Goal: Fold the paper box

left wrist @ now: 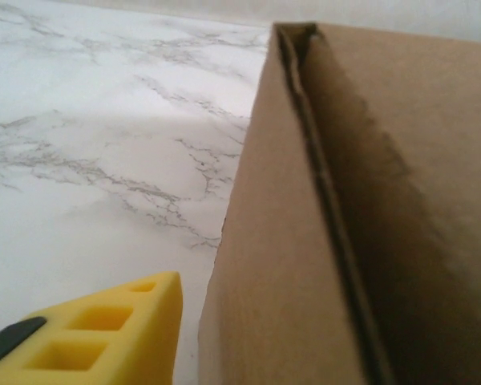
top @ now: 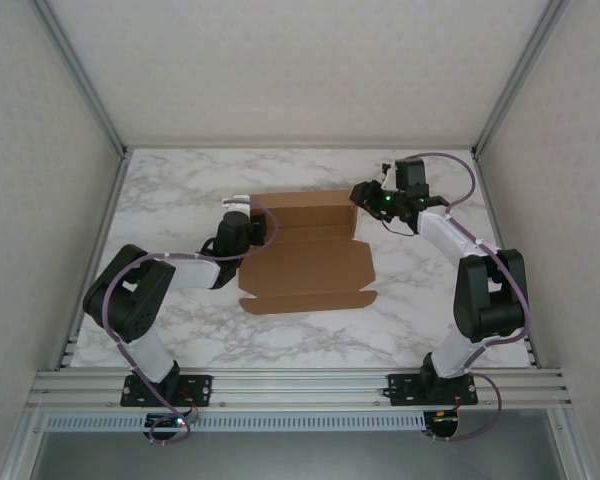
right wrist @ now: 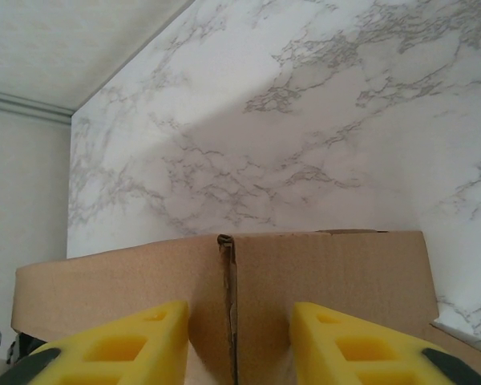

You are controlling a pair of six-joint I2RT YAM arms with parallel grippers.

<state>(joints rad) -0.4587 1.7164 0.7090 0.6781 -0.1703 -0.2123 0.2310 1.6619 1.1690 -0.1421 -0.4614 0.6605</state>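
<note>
Currently the paper box (top: 305, 268) sits mid-bench (top: 180, 190) between the two arms, partly formed: far wall (top: 300, 208) stands up, base panel lies flat, near flap (top: 305, 301) lies flat toward the arm bases. Left claw (top: 242, 213) is at the box's far-left corner; its wrist view has one yellow finger (left wrist: 104, 337) just beside the outer face of an upright cardboard wall, other finger hidden, so cannot tell if it's spread or pinching. Right claw (top: 364, 194) is at the far-right corner; its wrist view shows both fingers (right wrist: 120, 349) apart, straddling a vertical corner seam (right wrist: 228, 305) of the box, cardboard in the gap but neither pad visibly pressed on it, so it reads as spread, not pinching. Handling guess: thin cardboard, light, stiff across panels but hinging easily on the scored creases, likely to slide on the smooth marble-look bench if pushed from one side only, and to spring back until tabs lock. Best hold is probably on wall edges near the corners, one claw each side, pinching across the panel thickness or pushing close to a crease; mid-panel would bow. Risk: crushed tabs or tears at slots if squeezed hard
</note>
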